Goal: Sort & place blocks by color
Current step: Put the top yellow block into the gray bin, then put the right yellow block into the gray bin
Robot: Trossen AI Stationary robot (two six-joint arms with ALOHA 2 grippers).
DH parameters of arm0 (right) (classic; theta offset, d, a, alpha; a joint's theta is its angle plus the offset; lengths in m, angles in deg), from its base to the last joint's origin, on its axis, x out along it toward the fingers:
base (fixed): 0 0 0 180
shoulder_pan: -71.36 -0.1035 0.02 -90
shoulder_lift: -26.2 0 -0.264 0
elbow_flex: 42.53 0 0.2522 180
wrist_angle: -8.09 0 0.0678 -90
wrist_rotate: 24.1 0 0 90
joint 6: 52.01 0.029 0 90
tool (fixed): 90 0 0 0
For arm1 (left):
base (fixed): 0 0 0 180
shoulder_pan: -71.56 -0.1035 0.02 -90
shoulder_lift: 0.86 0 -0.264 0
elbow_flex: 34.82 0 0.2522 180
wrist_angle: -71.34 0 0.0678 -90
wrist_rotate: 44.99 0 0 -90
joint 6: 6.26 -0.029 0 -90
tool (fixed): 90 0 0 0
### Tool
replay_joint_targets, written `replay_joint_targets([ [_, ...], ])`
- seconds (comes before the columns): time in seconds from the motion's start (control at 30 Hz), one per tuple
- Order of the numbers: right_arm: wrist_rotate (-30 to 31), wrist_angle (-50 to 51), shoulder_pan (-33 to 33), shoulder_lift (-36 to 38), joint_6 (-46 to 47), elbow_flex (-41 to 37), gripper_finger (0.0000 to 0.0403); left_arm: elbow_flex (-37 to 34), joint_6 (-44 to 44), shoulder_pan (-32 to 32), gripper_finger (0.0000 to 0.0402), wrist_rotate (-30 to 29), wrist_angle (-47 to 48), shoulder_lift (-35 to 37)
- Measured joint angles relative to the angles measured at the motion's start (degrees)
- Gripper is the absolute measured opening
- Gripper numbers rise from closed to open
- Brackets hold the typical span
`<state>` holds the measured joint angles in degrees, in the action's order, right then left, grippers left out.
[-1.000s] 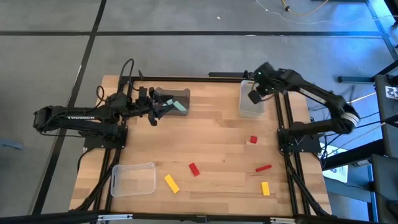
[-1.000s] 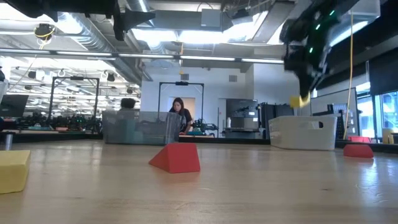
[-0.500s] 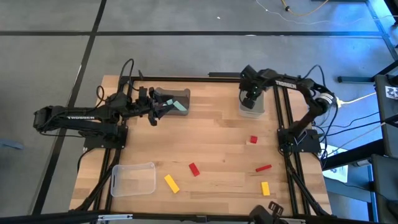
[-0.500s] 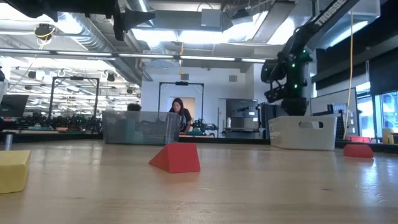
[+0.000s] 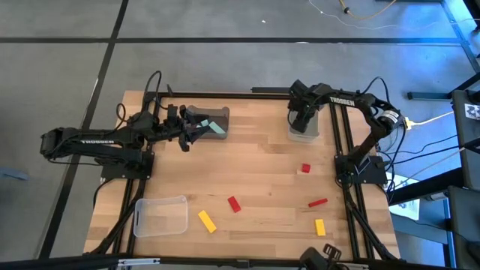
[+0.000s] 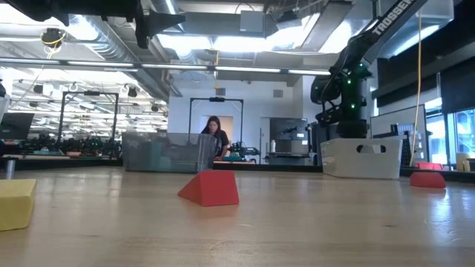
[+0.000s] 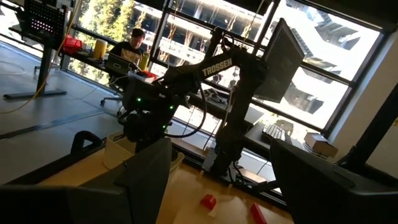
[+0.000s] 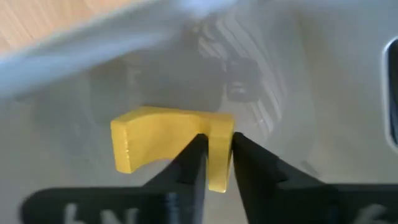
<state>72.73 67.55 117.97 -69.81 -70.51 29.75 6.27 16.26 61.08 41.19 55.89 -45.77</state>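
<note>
I am in the placing step for one yellow block (image 8: 168, 146). My right gripper (image 5: 302, 120) is down over the clear bin (image 5: 303, 132) at about one o'clock on the table, and in the right wrist view its two fingers (image 8: 186, 168) stand very close together with one end of the yellow block between them, above the pale bin floor. So the tool is almost closed and, as far as I can judge, it has this block pinched at the thin edge; whether the pads are beginning to loosen I cannot tell.

The next move calls for opening the fingers enough to let the block fall flat into the bin, then lifting straight up so the fingers do not catch the bin wall.

After that, several blocks wait on the wood: a red block (image 5: 305, 169) near four o'clock, another red block (image 5: 235, 203) near six o'clock, a yellow one (image 5: 320, 226) at five o'clock.

My left gripper (image 5: 196, 128) waits at ten o'clock, fingers wide apart and holding nothing, near the dark bin (image 5: 201, 113) with a mint green block (image 5: 217, 128).
</note>
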Motion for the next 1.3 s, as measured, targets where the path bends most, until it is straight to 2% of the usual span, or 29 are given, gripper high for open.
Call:
replay_joint_targets([
  [0.3, 1.0, 2.7, 0.0, 1.5, 0.0, 1.5, 0.0254, 0.0, 0.0, 0.0, 0.0265, 0.0, 0.0, 0.0],
  [0.47, 0.0, 4.9, 0.0, 5.9, 2.0, 4.7, 0.0312, 0.0, 0.0, 0.0, 0.0265, 0.0, 0.0, 0.0],
  [0.6, -11.1, 4.1, 0.0, 14.2, 8.5, 4.0, 0.032, 0.0, 0.0, 0.0, 0.0265, 0.0, 0.0, 0.0],
  [0.7, -22.2, 0.6, -1.2, 22.5, 16.0, 0.2, 0.032, 0.0, -0.1, 0.0, 0.0265, 0.0, 0.0, 0.0],
  [0.8, -29.2, -6.3, -4.5, 32.0, 25.1, -5.5, 0.0321, 0.0, -0.1, 0.0, 0.0265, 0.0, 0.0, 0.0],
  [0.97, -30.5, -22.9, -13.9, 47.1, 41.1, -15.8, 0.0321, 0.0, 0.0, 0.0, 0.0265, 1.2, 0.0, 0.0],
  [1.1, -29.4, -38.4, -21.2, 54.6, 50.0, -21.9, 0.0321, 0.0, 3.2, 0.0, 0.0265, 3.2, 0.0, 0.0],
  [1.17, -26.8, -45.0, -24.6, 56.5, 50.4, -23.7, 0.0321, 0.0, 4.2, 0.0, 0.0265, 3.4, 0.0, 0.0],
  [1.3, -23.1, -50.3, -29.6, 57.2, 41.8, -24.8, 0.0321, 0.0, 2.3, 0.0, 0.0265, 3.1, 0.0, 0.0],
])
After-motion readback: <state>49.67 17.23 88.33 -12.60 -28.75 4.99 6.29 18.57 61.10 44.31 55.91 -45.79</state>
